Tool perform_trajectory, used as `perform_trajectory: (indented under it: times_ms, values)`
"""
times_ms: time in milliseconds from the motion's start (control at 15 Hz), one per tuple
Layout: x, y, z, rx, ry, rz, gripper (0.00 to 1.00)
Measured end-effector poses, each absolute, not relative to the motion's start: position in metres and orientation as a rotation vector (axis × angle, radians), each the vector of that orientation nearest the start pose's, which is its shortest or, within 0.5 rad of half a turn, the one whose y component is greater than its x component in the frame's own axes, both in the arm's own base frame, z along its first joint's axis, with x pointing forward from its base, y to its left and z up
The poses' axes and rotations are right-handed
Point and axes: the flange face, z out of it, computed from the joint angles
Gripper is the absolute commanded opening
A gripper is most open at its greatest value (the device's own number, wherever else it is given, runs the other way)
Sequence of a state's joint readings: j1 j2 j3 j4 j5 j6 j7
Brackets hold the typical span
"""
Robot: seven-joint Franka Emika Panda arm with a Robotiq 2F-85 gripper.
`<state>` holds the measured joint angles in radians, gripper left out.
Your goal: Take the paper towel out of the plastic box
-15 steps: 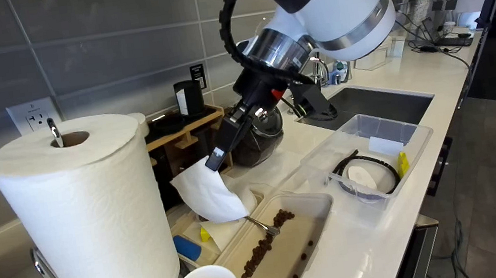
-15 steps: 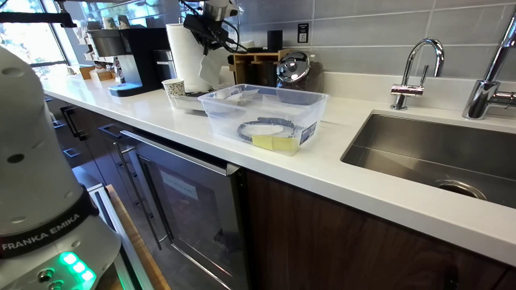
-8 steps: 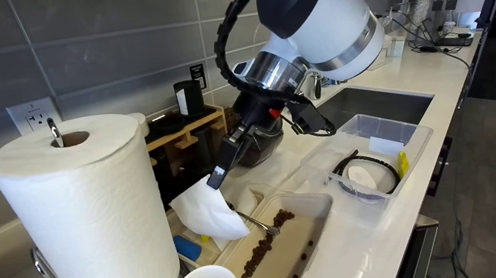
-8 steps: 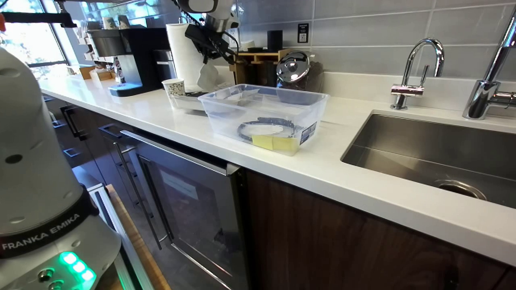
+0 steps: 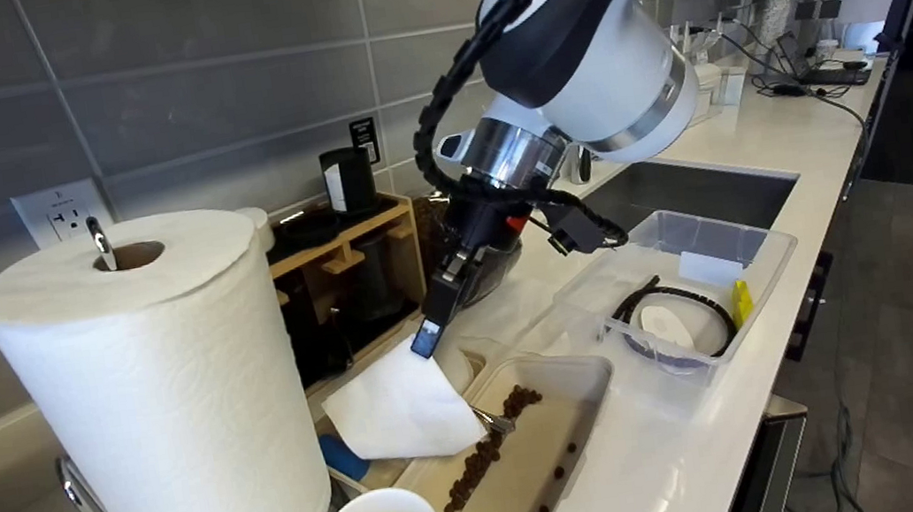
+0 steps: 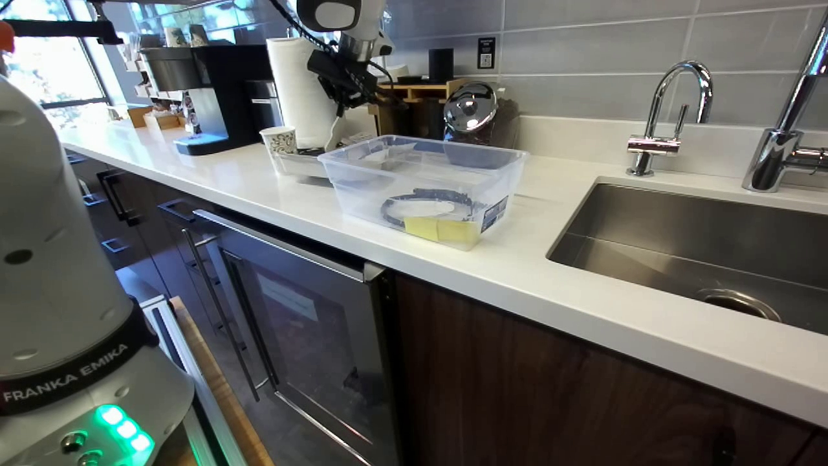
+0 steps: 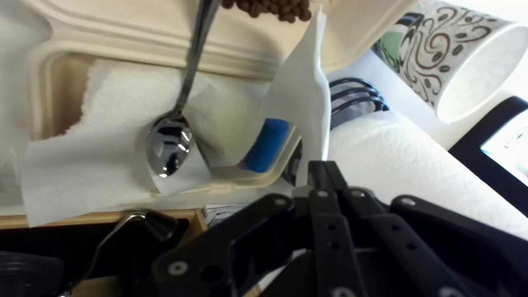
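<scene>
Finding: my paper towel (image 5: 402,406) is outside the plastic box (image 6: 369,194), suspended over the takeaway container (image 5: 523,474), on the stretch of bench (image 5: 662,450) beyond the box from the sink (image 6: 705,239). I judge the removal achieved and the setting-down outstanding.

Hazards: the sheet's lower border hangs near the spoon (image 7: 170,136); descending here could snag the handle and scatter the brown pellets (image 5: 477,467) toward the front edge. Whether that border touches the container, I cannot tell. The hold takes in only one margin of thin paper, so a jerk could tear it or pull it loose. Travel further from the sink end could brush the upright roll (image 5: 165,404) or the cup (image 7: 437,57).

Grip: in the wrist view the gripper (image 7: 324,168) has its fingers (image 7: 336,179) pressed together on the sheet's margin.

Pose: the arm (image 5: 623,103) reaches over the bench from above, wrist bent; the gripper slants downward, away from the sink end, nearer the wall edge than the front edge.
</scene>
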<state>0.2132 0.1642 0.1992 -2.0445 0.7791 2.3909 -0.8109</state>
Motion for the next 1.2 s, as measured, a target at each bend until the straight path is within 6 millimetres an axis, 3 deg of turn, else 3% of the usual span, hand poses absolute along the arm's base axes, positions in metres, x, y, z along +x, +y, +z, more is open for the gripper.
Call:
perform_trajectory:
  times_ms: [733, 1200]
  values:
    - [0.575, 0.217, 0.39, -2.756, -0.94, -0.549, 0.0]
    - [0.59, 0.235, 0.388, -2.805, -1.015, -0.629, 0.0]
